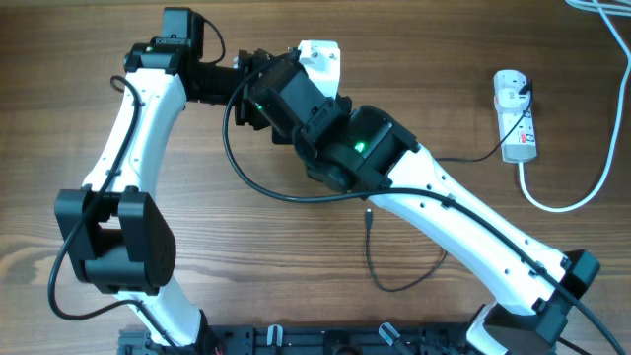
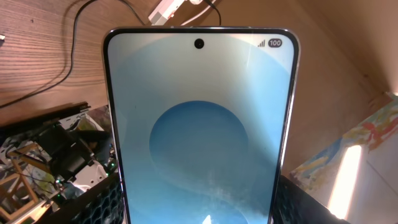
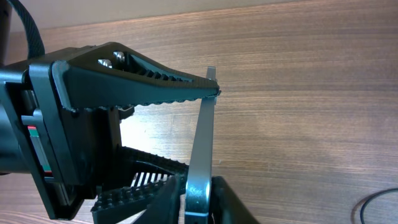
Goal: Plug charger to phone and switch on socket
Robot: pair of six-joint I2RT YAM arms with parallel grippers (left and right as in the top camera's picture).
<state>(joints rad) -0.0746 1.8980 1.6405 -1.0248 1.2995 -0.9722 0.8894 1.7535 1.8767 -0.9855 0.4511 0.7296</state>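
Both grippers hold the phone (image 2: pixel 199 124) off the table. In the left wrist view its pale blue screen fills the middle of the frame, and my left gripper's (image 2: pixel 199 214) fingers press on its two long edges. In the right wrist view the phone (image 3: pixel 202 130) stands edge-on, and my right gripper (image 3: pixel 200 202) is shut on its faces at one end. Overhead, the phone is hidden behind the left gripper (image 1: pixel 281 77) and right gripper (image 1: pixel 301 97). The charger's connector tip (image 1: pixel 368 219) lies loose on the table. The socket (image 1: pixel 517 116) lies at the far right.
The charger's black cable (image 1: pixel 394 281) loops under the right arm toward the socket. A thick white cord (image 1: pixel 592 187) curves along the right edge. The socket (image 2: pixel 169 7) and cable (image 2: pixel 67 59) also show at the top of the left wrist view.
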